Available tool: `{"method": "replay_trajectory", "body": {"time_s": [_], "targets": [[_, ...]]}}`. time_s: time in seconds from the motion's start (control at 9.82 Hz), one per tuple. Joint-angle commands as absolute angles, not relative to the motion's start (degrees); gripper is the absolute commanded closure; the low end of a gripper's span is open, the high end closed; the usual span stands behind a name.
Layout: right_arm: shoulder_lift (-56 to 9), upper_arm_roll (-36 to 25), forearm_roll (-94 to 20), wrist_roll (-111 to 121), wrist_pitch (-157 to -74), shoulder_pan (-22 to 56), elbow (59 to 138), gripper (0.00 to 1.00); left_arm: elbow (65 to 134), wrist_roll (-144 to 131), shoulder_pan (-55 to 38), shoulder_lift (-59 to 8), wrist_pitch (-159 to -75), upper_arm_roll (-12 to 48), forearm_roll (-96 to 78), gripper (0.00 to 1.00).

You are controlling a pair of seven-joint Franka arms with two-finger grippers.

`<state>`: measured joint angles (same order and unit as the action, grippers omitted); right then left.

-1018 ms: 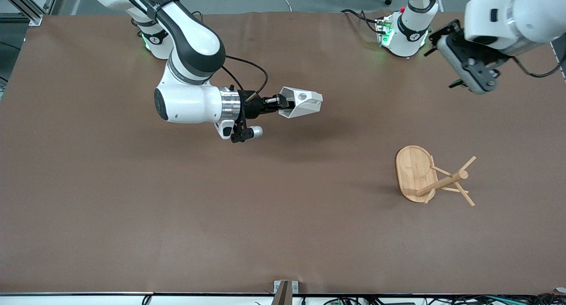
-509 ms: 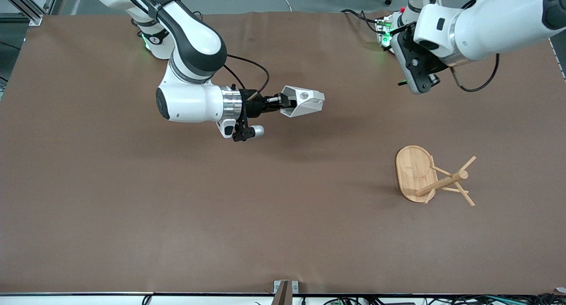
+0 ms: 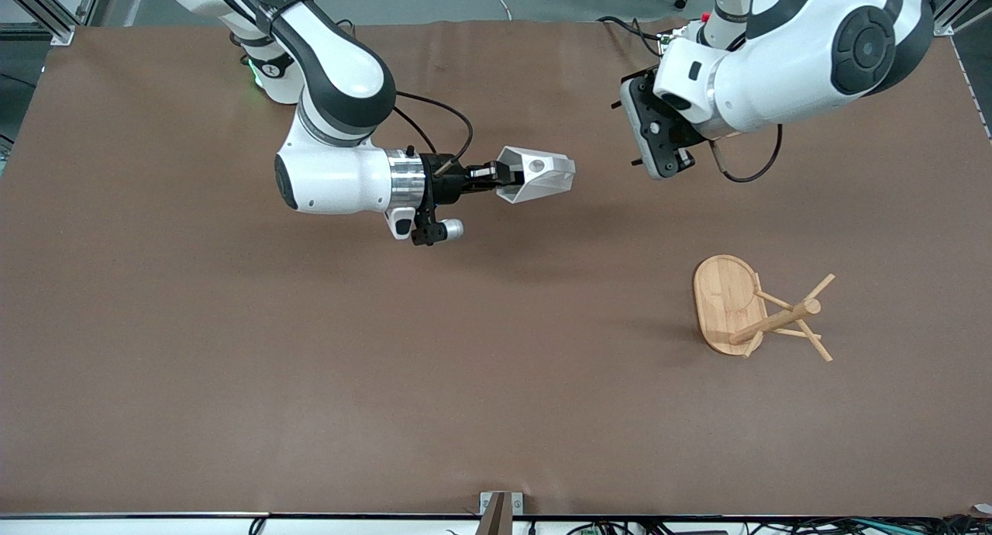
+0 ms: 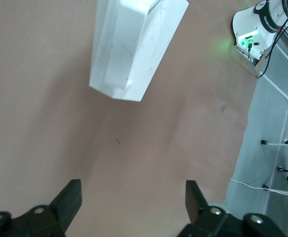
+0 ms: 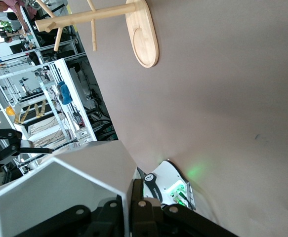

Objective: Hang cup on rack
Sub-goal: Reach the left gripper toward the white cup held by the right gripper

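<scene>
The white faceted cup (image 3: pixel 539 176) hangs on its side over the middle of the table, its handle hole facing up. My right gripper (image 3: pixel 498 175) is shut on the cup's rim wall, and the cup (image 5: pixel 60 190) fills its wrist view beside the black fingers (image 5: pixel 148 210). My left gripper (image 4: pixel 133 197) is open and empty in the air, with the cup (image 4: pixel 134 47) a short way ahead of it. The left hand (image 3: pixel 652 134) hovers beside the cup, toward the left arm's end. The bamboo rack (image 3: pixel 763 318) stands on the table, nearer the front camera than the cup; the rack (image 5: pixel 134 19) also shows in the right wrist view.
The brown table (image 3: pixel 310 349) carries only the rack. The right arm's base (image 3: pixel 271 70) and the left arm's base (image 3: pixel 709 62) stand along the table's back edge. A small metal bracket (image 3: pixel 500 508) sits at the front edge.
The left arm has swung in from its end of the table toward the cup, and its hand now sits close to it. The right gripper and cup have crept slightly toward it.
</scene>
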<state>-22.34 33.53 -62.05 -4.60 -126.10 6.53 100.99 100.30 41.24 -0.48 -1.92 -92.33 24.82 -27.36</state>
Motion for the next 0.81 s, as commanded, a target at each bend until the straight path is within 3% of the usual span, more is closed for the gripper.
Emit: {"method": "replay_trajectory", "body": {"time_s": [0.0, 0.31, 0.71], "targets": [[-20.65, 33.57, -64.07, -5.36, -126.39, 6.94, 101.95, 0.99, 104.67, 42.45, 0.0, -1.76, -97.54, 26.27, -28.12, 0.06], [-20.74, 33.66, -66.52, -5.54, -125.77, 7.03, 102.04, 0.99, 105.03, 42.54, -0.09, -2.8, -100.97, 26.45, -30.5, 0.0], [-20.74, 33.66, -66.97, -7.47, -121.83, 6.59, 102.13, 0.99, 104.85, 41.67, -0.09, -5.01, -104.75, 29.08, -30.93, 0.0]]}}
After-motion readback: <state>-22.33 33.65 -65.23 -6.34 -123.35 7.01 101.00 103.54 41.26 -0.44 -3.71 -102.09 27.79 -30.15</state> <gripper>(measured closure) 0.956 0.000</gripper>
